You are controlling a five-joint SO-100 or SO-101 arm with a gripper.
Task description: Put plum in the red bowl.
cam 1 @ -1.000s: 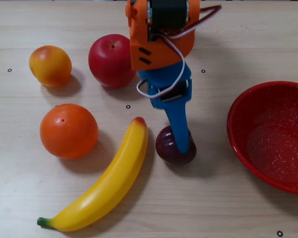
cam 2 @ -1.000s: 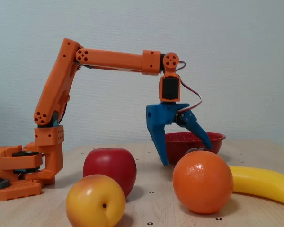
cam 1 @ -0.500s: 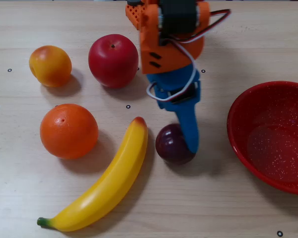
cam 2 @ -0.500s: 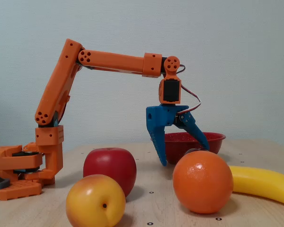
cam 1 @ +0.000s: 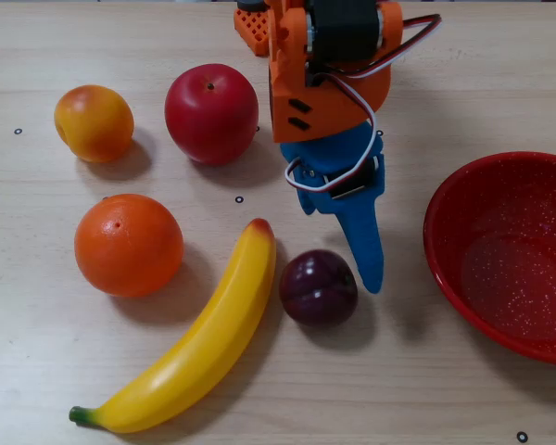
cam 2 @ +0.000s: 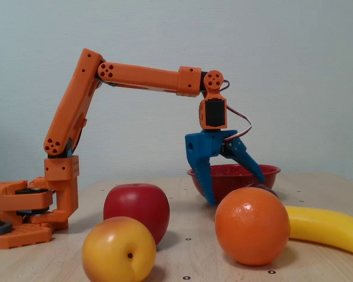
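Hand (cam 2: 236, 188) spread in fixed view; overhead shows plum (cam 1: 318, 287) whole

The overhead view looked straight down from close above the gripper (cam 1: 366, 273), cutting off the arm's base at its top edge. The fixed view sat low at table height, facing the gripper (cam 2: 235, 191) side-on from beyond the fruit. Both shared the gripper, the surrounding fruit and the red bowl (cam 1: 445, 246) beside it.
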